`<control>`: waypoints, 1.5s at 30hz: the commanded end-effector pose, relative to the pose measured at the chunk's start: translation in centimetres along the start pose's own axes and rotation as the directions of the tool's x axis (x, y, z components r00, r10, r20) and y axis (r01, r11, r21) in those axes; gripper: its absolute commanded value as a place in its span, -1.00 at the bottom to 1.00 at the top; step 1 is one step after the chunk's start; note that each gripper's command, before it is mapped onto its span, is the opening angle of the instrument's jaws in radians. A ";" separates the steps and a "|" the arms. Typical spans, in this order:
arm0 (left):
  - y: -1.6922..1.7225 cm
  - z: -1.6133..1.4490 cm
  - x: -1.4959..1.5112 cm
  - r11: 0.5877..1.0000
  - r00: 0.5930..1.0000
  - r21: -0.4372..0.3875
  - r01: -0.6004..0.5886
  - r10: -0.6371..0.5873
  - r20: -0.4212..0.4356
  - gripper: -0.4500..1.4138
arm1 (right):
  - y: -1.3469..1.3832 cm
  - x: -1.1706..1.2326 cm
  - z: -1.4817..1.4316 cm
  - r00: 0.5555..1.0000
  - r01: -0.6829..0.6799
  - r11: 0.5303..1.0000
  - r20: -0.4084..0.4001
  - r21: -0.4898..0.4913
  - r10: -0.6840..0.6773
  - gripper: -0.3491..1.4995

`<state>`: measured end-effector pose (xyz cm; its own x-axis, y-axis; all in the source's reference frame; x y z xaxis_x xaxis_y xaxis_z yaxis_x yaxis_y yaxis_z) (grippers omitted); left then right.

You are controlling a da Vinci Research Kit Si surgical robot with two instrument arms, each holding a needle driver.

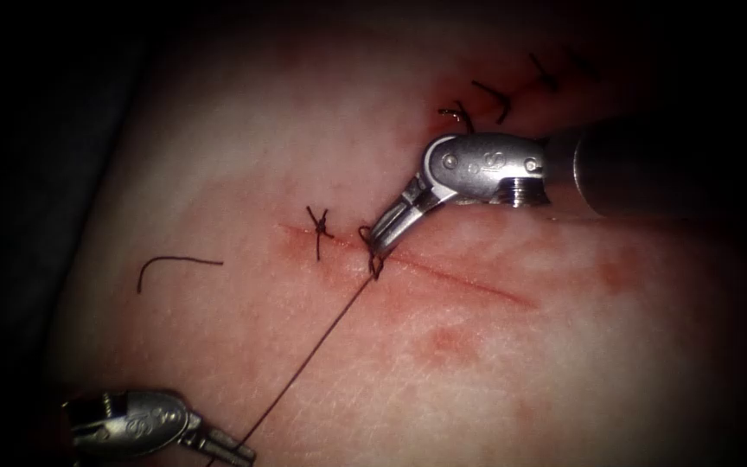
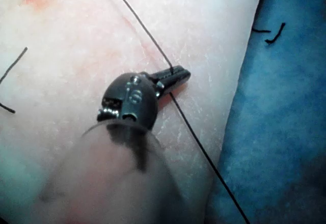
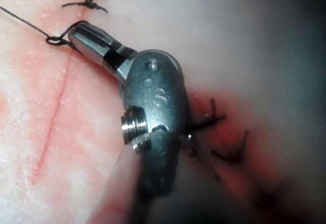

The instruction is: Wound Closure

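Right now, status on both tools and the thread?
Left tool jaws shut on the thread, lower left. Right tool jaws shut on thread at the knot on the cut. Thread taut between them. Needle unseen; one finished stitch left of it.

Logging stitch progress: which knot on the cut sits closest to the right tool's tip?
The knot at the right tool tip, trailing long thread; the finished knot lies farther left.

— Was anything readable on the instruments?
— On the right arm's tool point(image 3: 153, 107), the metal wrist housing bore stamped characters that looked like "IS" in the right wrist view; in the endoscope view the same mark was too faint to read.
— And the left arm's tool point(image 2: 133, 101)?
— Its housing carried a stamped mark as well, but it could not be made out.
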<state>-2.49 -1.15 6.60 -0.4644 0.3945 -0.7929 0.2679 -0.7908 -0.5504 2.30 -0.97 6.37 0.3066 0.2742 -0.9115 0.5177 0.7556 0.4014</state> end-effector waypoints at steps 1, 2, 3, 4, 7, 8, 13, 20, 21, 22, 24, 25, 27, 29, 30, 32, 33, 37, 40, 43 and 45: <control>0.00 0.11 -0.06 1.000 1.000 -0.007 0.003 -0.003 0.001 -1.00 | 0.11 -0.07 0.01 1.000 0.005 1.000 0.004 -0.012 -0.005 -1.00; 0.02 0.13 -0.06 1.000 1.000 -0.012 0.001 -0.001 0.005 -1.00 | 0.13 -0.07 -0.01 1.000 0.001 1.000 0.006 -0.017 -0.001 -1.00; 0.04 0.15 -0.06 1.000 1.000 -0.016 0.004 -0.004 0.006 -1.00 | 0.15 -0.08 -0.03 1.000 0.004 1.000 0.006 -0.020 -0.004 -1.00; 0.05 0.17 -0.06 1.000 1.000 -0.018 0.002 -0.002 0.009 -1.00 | 0.18 -0.09 -0.05 1.000 0.001 1.000 0.003 -0.028 0.000 -1.00; 0.09 0.21 -0.07 1.000 1.000 -0.027 0.005 -0.005 0.011 -1.00 | 0.22 -0.11 -0.07 1.000 0.007 0.999 0.004 -0.039 -0.007 -1.00; 0.11 0.22 -0.08 1.000 1.000 -0.029 0.003 -0.003 0.014 -1.00 | 0.22 -0.11 -0.07 1.000 0.007 0.999 0.004 -0.039 -0.006 -1.00; 0.27 0.30 -0.11 0.998 1.000 -0.064 0.000 0.001 0.025 -1.00 | 0.26 -0.10 -0.08 1.000 0.007 0.998 0.012 -0.061 -0.007 -1.00; 0.46 0.40 -0.10 0.991 0.999 -0.131 -0.008 0.013 0.041 -1.00 | 0.42 -0.11 -0.15 0.999 0.019 0.990 0.030 -0.141 -0.015 -1.00; 0.47 0.41 -0.09 0.991 0.999 -0.136 -0.005 0.010 0.040 -1.00 | 0.45 -0.12 -0.16 0.999 0.019 0.988 0.034 -0.154 -0.014 -1.00; 0.48 0.43 -0.09 0.990 0.999 -0.142 -0.007 0.013 0.041 -1.00 | 0.47 -0.13 -0.17 0.999 0.020 0.986 0.041 -0.167 -0.014 -1.00; 0.50 0.47 -0.08 0.989 0.999 -0.151 -0.009 0.015 0.041 -1.00 | 0.52 -0.15 -0.19 0.998 0.022 0.979 0.062 -0.202 -0.010 -1.00; 0.53 0.52 -0.09 0.986 0.999 -0.165 -0.008 0.015 0.043 -1.00 | 0.55 -0.17 -0.20 0.997 0.024 0.974 0.077 -0.227 -0.007 -1.00; 0.55 0.56 -0.11 0.985 0.999 -0.175 -0.005 0.013 0.047 -1.00 | 0.57 -0.18 -0.22 0.996 0.031 0.970 0.090 -0.243 -0.009 -1.00; 0.57 0.61 -0.13 0.983 0.999 -0.186 -0.004 0.014 0.052 -1.00 | 0.59 -0.19 -0.23 0.995 0.041 0.966 0.103 -0.256 -0.015 -1.00; 0.59 0.63 -0.15 0.981 0.999 -0.192 -0.009 0.019 0.051 -1.00 | 0.59 -0.19 -0.24 0.994 0.041 0.964 0.107 -0.263 -0.013 -1.00; 0.61 0.66 -0.18 0.980 0.998 -0.199 -0.006 0.018 0.057 -1.00 | 0.61 -0.20 -0.26 0.993 0.045 0.961 0.118 -0.274 -0.013 -1.00; 0.62 0.67 -0.19 0.979 0.998 -0.205 -0.004 0.016 0.059 -1.00 | 0.61 -0.20 -0.27 0.992 0.046 0.959 0.122 -0.279 -0.012 -1.00; 0.65 0.71 -0.22 0.976 0.998 -0.216 -0.003 0.017 0.062 -1.00 | 0.60 -0.19 -0.26 0.992 0.048 0.958 0.127 -0.284 -0.012 -1.00; 0.65 0.72 -0.19 0.975 0.998 -0.223 -0.006 0.021 0.062 -1.00 | 0.56 -0.17 -0.21 0.992 0.048 0.959 0.124 -0.280 -0.014 -1.00; 0.65 0.74 -0.18 0.973 0.997 -0.231 -0.010 0.026 0.068 -1.00 | 0.55 -0.14 -0.22 0.993 0.050 0.959 0.120 -0.279 -0.017 -1.00; 0.68 0.77 -0.20 0.968 0.996 -0.249 -0.014 0.036 0.082 -1.00 | 0.57 -0.13 -0.25 0.993 0.051 0.958 0.118 -0.283 -0.018 -1.00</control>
<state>-2.81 -2.08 6.51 -0.5273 0.3168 -0.7884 0.4839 -0.6508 -0.5851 2.28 -0.45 6.62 0.3928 0.1868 -0.9005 0.2834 0.9069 0.3117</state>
